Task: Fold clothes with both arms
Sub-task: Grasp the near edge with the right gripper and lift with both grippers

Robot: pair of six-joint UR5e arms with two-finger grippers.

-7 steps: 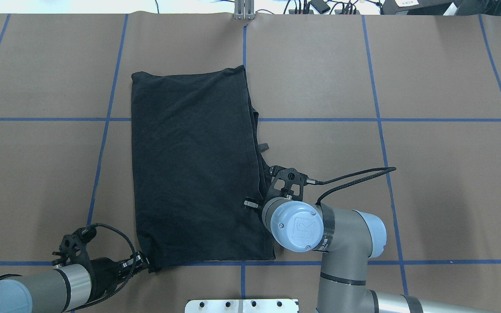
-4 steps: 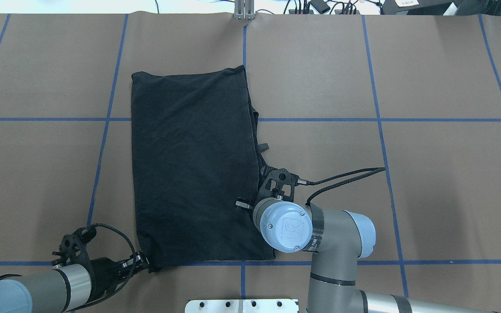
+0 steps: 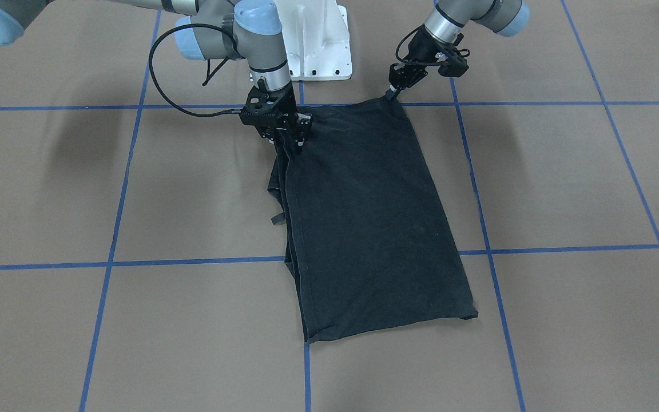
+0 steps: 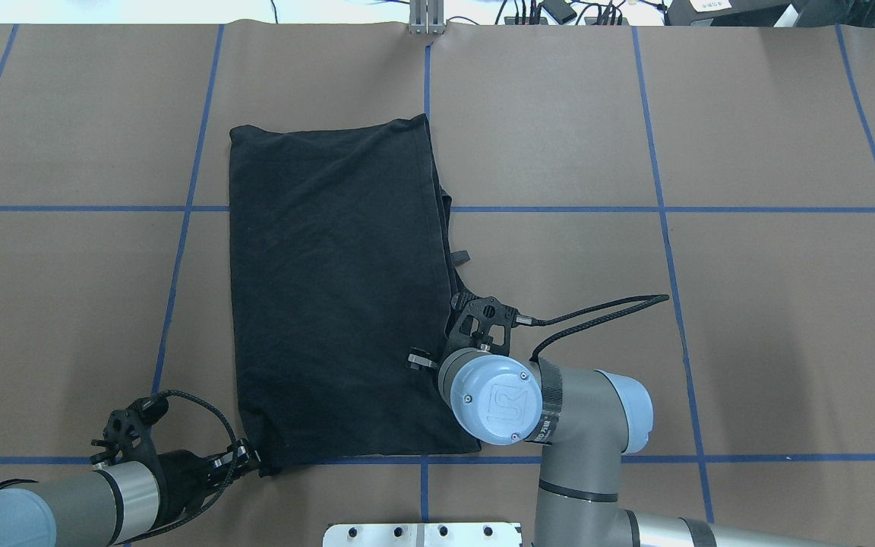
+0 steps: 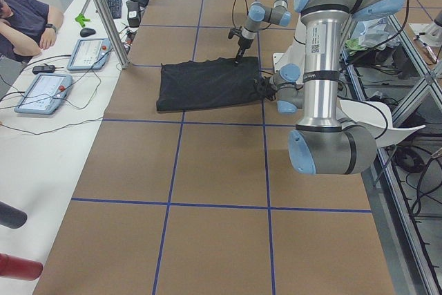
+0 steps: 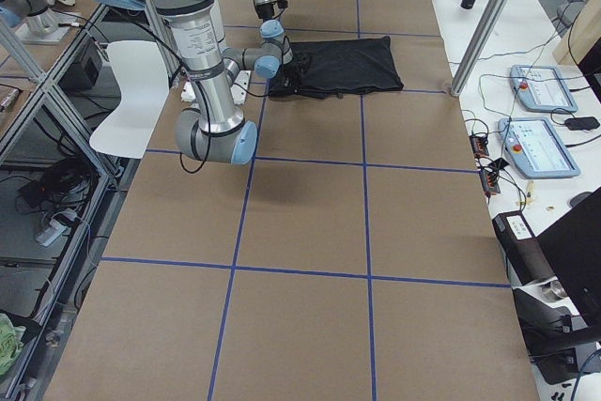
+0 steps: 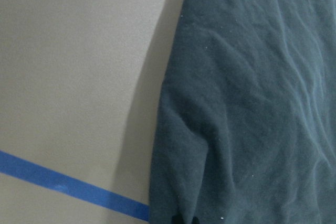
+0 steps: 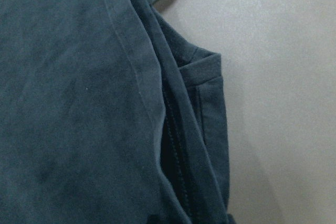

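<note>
On the table point(image 4: 749, 304) just left of centre, your black shirt point(image 4: 331, 289) lies flat, folded lengthwise. Left gripper point(image 4: 255, 460) pinches its 7 o'clock corner. Right gripper point(image 3: 284, 136) sits on the layered 4 o'clock edge; you cannot tell its grip. Bare table lies at 3 and 9 o'clock.

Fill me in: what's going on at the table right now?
Two robot arms are working on a black T-shirt that lies flat on the brown table, already folded into a long rectangle. The left pincer pinches the shirt's corner nearest the robot. The right pincer is down at the layered edge on the opposite side, also towards the robot's end. Whether it has closed on the cloth cannot be told from these views.
</note>
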